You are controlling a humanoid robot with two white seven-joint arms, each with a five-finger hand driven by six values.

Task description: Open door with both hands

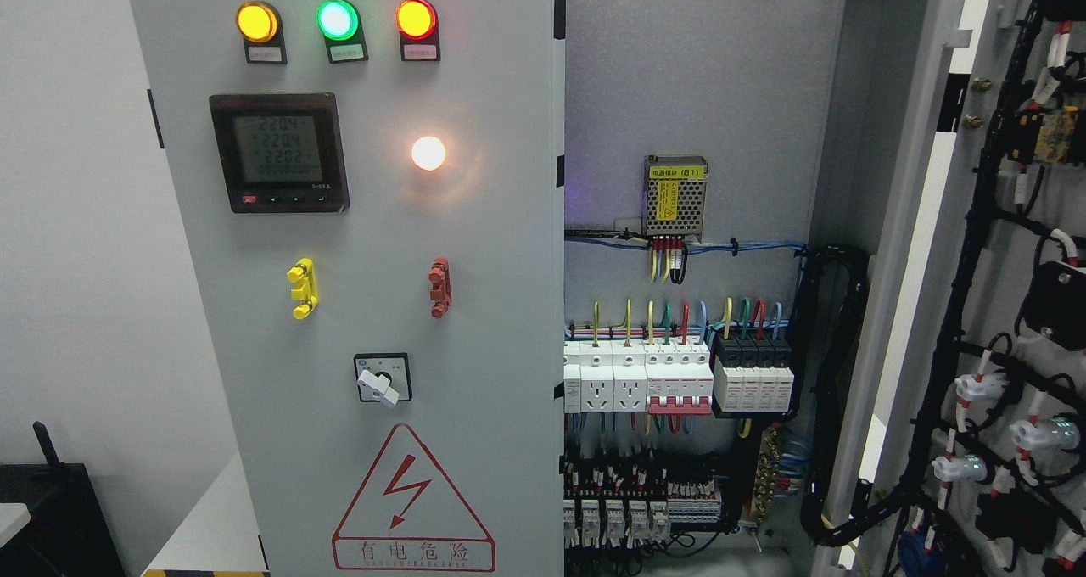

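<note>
From my head camera I see neither of my hands, so I cannot tell how the fingers stand. The left door (356,271) of the electrical cabinet is closed and fills the middle of my view, carrying three lit indicator lamps (337,19), a digital meter (279,153), a rotary switch (383,378) and a red warning triangle (413,499). The right door (1001,305) is swung wide open at the right edge, exposing the breakers (679,378) and wiring inside.

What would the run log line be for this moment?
hands: none in view | right door: swung open, wiring showing | left door: closed, lamps lit | cabinet inside: breakers exposed
</note>
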